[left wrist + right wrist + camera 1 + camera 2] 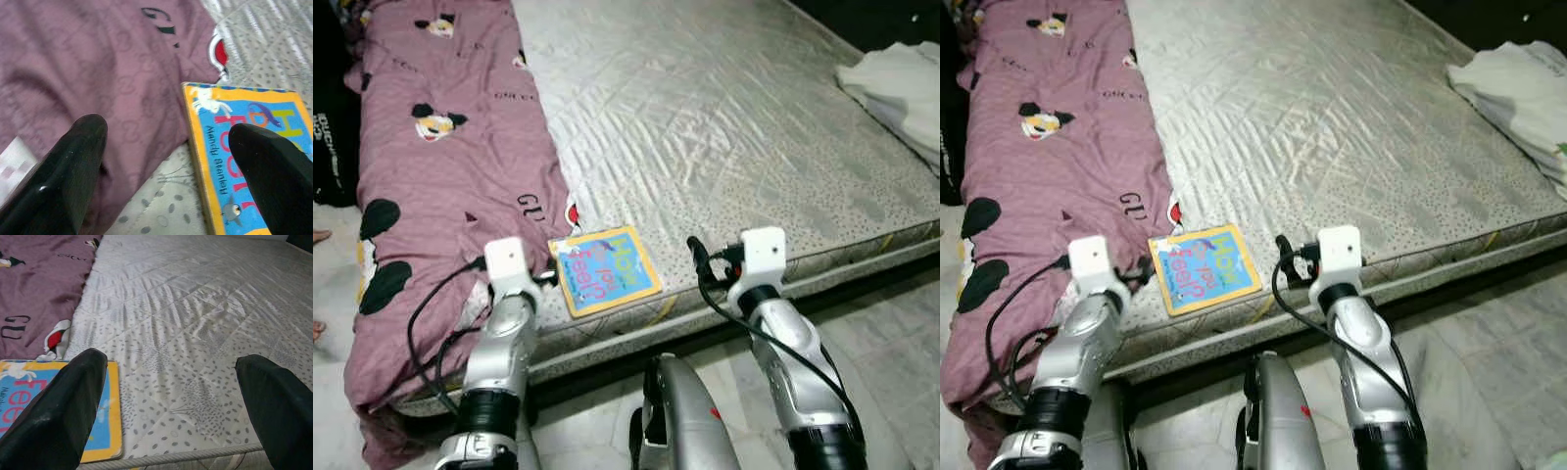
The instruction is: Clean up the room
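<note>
Children's book [604,270] with a yellow border and blue cover lies flat on the bare quilted mattress [734,127], close to the near edge, between the two arms. Its left edge sits just beside the hem of a mauve cartoon-print blanket [440,186] that covers the left strip of the mattress and hangs over its near corner.

Left gripper [166,161]: held low over the mattress at the book's left edge, fingers spread wide. In the left wrist view, one black finger [63,171] is over the blanket and the other over the book cover; nothing is held.

Right gripper [171,396]: held over the near edge of the mattress, to the right of the book, fingers spread wide and empty. In the right wrist view, one finger [54,416] overlaps the book's right border; the other is over bare mattress.

White folded cloth [901,93] rests on the far right side of the mattress, well apart from the book. Pale tiled floor [891,333] runs along the near side of the mattress.
</note>
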Tool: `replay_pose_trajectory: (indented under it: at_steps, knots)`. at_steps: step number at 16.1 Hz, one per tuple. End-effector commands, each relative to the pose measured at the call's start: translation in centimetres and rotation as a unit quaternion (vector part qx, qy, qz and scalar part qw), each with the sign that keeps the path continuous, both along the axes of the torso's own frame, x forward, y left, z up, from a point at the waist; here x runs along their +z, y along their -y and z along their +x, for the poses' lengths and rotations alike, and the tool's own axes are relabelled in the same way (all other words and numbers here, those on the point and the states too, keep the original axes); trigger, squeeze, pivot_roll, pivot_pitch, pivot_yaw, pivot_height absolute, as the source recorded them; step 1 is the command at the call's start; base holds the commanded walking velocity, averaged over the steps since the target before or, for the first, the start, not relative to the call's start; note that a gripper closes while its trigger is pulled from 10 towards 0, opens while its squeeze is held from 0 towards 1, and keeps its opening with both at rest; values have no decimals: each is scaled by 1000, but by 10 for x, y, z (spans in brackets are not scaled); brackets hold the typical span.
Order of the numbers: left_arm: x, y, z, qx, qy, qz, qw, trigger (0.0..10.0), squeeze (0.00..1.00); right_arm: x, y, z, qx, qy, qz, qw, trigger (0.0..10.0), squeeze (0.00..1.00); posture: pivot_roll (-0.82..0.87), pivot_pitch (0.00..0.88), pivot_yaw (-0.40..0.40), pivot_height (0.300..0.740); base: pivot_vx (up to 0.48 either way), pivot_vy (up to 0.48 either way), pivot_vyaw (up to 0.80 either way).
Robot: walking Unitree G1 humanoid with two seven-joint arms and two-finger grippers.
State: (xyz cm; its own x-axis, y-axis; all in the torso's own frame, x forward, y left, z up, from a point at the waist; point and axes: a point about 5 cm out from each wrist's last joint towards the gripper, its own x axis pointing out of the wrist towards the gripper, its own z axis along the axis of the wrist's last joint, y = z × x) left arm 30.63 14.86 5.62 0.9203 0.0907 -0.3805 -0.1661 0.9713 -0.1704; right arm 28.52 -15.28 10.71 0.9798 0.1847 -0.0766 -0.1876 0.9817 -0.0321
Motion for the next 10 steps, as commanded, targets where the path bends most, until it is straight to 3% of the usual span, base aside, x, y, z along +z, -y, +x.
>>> replay_pose_trajectory:
  at_steps: [1,3,6,10]
  knots:
    - [-3,5,0,0,-7,-6,1000,10000,0,2,5,-2,-2,-1,-1,1000,10000,0,-60,123,-90,566,0,0,0]
    - [-12,7,2,0,-22,-15,1000,10000,0,3,10,-6,-13,-7,-9,1000,10000,0,-76,137,-89,536,0,0,0]
    - [-8,6,10,-6,-11,-21,1000,10000,0,4,13,-8,-17,-12,-13,1000,10000,0,-84,144,-94,531,0,0,0]
    - [-3,8,20,-29,5,2,1000,10000,0,5,16,-9,-19,-14,-18,1000,10000,0,-98,148,-94,521,0,0,0]
